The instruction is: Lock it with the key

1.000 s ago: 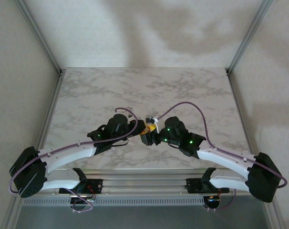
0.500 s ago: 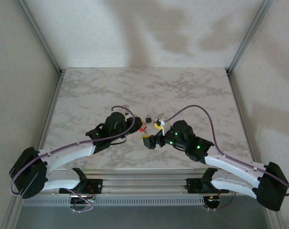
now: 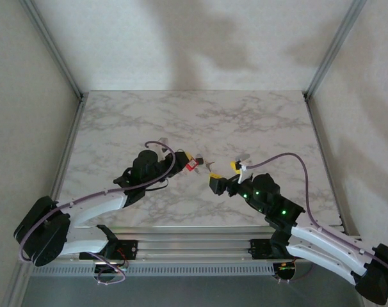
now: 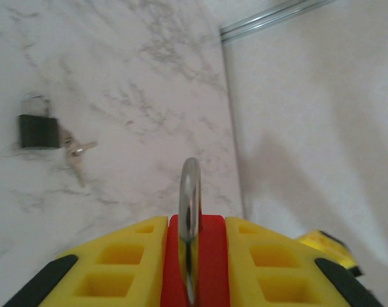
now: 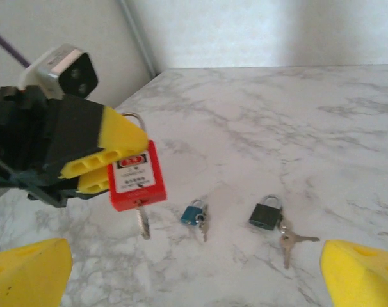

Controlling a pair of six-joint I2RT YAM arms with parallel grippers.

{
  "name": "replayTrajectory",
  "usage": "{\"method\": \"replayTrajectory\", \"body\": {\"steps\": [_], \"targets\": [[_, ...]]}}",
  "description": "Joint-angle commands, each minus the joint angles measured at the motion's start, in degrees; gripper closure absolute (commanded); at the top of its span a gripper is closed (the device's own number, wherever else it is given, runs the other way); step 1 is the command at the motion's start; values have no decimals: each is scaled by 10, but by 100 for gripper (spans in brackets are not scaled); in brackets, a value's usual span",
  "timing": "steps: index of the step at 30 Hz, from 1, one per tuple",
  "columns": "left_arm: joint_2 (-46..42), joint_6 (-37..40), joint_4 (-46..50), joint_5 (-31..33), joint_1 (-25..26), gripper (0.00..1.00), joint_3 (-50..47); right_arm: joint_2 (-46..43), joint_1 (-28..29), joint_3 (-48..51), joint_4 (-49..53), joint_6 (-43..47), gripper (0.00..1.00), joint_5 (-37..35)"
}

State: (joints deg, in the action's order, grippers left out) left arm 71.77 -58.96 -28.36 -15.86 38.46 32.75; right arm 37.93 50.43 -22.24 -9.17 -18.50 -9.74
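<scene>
Left gripper (image 5: 115,158) clamped on red padlock (image 5: 136,176) — key (image 5: 143,224) hanging below, right gripper (image 3: 225,171) spread, well apart

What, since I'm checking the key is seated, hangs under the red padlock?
A key hangs from the underside of the red padlock, which the left pincer grips. Its blade is hidden inside.

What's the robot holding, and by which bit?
The left gripper pinches the red padlock by the shackle end of its body; the right gripper is open, empty.
</scene>
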Motion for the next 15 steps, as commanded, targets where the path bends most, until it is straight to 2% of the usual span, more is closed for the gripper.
{"method": "replayTrajectory", "body": {"steps": [1,11,15], "targets": [[33,-35,-103,-45,-12,100,-7,-21,-24,13,-11,-47,1,-14],[137,-63,-171,-77,-16,100,38,22,-103,1,-12,-122,1,133],[170,-70,-203,-86,-20,100,53,56,-139,-8,-19,-158,5,204]]}}
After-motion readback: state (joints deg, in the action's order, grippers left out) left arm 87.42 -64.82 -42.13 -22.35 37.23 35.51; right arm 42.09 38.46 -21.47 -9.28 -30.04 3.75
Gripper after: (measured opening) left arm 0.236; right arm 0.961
